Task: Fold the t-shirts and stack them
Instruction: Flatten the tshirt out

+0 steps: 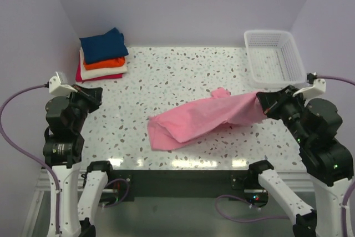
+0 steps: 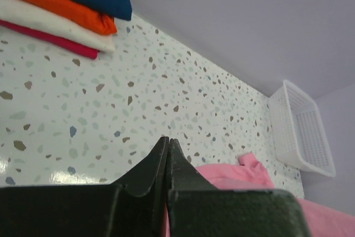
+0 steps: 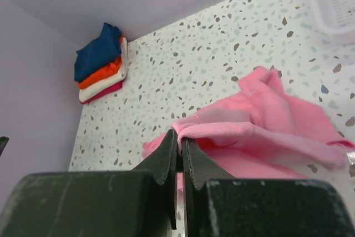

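My right tool (image 3: 178, 137) is clamped on one edge of the light pink t-shirt (image 1: 205, 117), which lies crumpled across the middle of the speckled bench (image 1: 177, 76). My left tool (image 2: 168, 144) is pinched together, empty, by the bench's left edge. The stack of folded t-shirts (image 1: 102, 56), navy, orange, cream and red, sits in the far left corner.

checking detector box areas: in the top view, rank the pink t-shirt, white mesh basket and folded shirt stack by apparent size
1. pink t-shirt
2. white mesh basket
3. folded shirt stack, close to the basket
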Motion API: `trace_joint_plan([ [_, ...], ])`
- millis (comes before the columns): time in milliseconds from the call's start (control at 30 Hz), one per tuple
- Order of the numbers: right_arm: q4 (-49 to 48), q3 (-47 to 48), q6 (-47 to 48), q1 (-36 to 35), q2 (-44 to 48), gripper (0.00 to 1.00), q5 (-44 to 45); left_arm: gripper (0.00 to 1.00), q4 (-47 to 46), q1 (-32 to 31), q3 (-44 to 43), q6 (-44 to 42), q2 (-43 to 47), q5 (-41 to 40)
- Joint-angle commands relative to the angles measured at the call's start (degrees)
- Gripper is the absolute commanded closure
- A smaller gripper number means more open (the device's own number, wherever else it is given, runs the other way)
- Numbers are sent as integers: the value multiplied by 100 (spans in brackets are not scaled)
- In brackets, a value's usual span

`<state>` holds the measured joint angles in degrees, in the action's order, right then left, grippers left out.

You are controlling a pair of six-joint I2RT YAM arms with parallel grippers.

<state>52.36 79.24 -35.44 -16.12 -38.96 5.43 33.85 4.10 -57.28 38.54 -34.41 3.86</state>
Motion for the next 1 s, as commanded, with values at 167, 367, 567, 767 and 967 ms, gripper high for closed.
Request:
trace_joint_plan([
  [167, 284, -1357, 108, 4, 213, 100, -245, 95, -421, -110, 2746, 320, -21, 1573],
  [367, -181, -2334, -15, 4, 153, 100, -236, 61, -976, -1593, 3197, 786, -170, 837],
  [567, -621, -2826, -7, 4, -41, 100, -279, 58, -1468, -3104, 2854, 1304, -1645, -103],
  [767, -806, -3134, 116, 4, -208, 100, -359, 49, -1706, -3967, 1960, 1770, -2919, -780],
  [967, -911, -3266, 239, -5, -270, 100, -402, 48, -1723, -4443, 1439, 2262, -3527, -1309],
])
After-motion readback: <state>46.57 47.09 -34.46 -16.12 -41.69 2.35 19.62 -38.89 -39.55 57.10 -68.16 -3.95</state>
